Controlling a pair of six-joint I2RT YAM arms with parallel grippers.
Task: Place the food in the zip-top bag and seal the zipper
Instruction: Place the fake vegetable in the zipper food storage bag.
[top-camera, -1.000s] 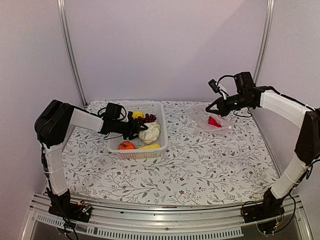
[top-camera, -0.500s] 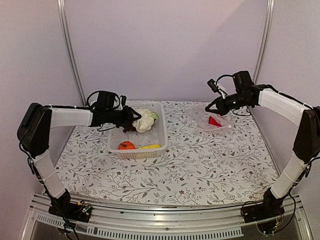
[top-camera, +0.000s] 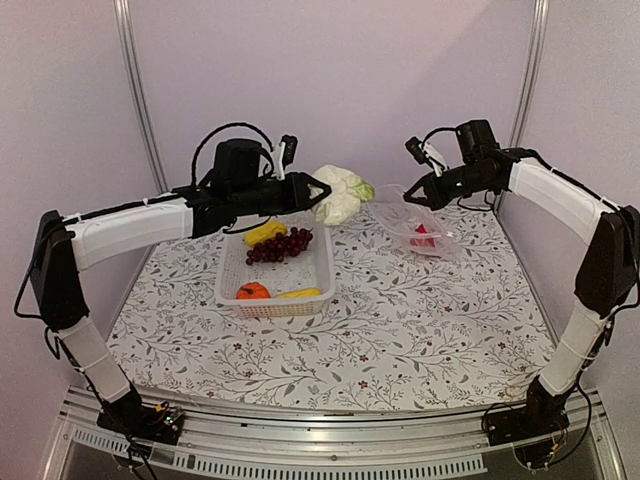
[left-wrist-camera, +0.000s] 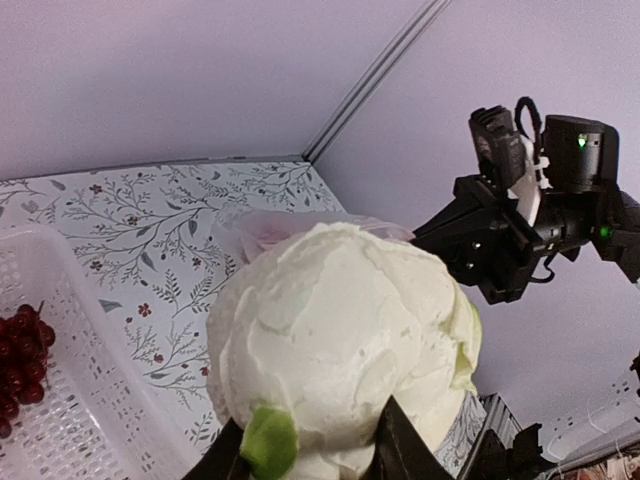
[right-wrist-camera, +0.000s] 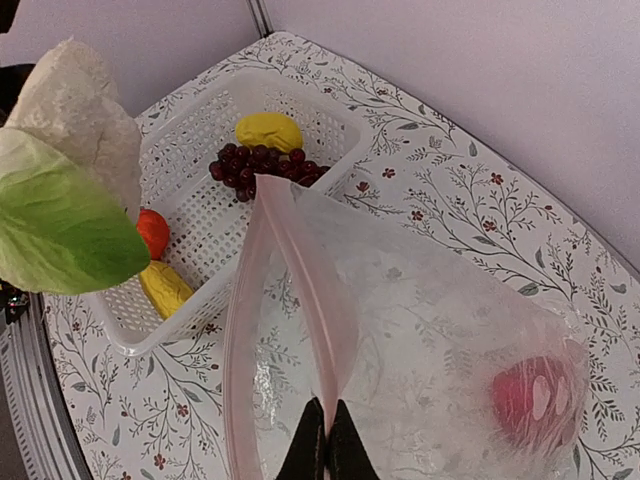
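Now, left gripper (top-camera: 320, 195) is clamped on the cauliflower (top-camera: 342, 193), airborne at 9 o'clock of the zip-top bag (top-camera: 415, 232). Right gripper (top-camera: 411, 197) pinches the bag rim, holding the mouth up and open. Best to carry it over the mouth, release low, and avoid the pinching fingers. Red pepper (top-camera: 424, 238) already inside. Basket (top-camera: 270, 305) at 11 o'clock holds grapes (top-camera: 280, 245), lemon (top-camera: 262, 233), tomato (top-camera: 252, 291), corn (top-camera: 298, 293). Path looks free.

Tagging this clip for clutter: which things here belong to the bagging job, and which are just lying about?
Job: cauliflower in left hand, zip-top bag in right hand, red pepper, grapes, lemon, tomato, corn.
Lying about: white basket, floral tablecloth.
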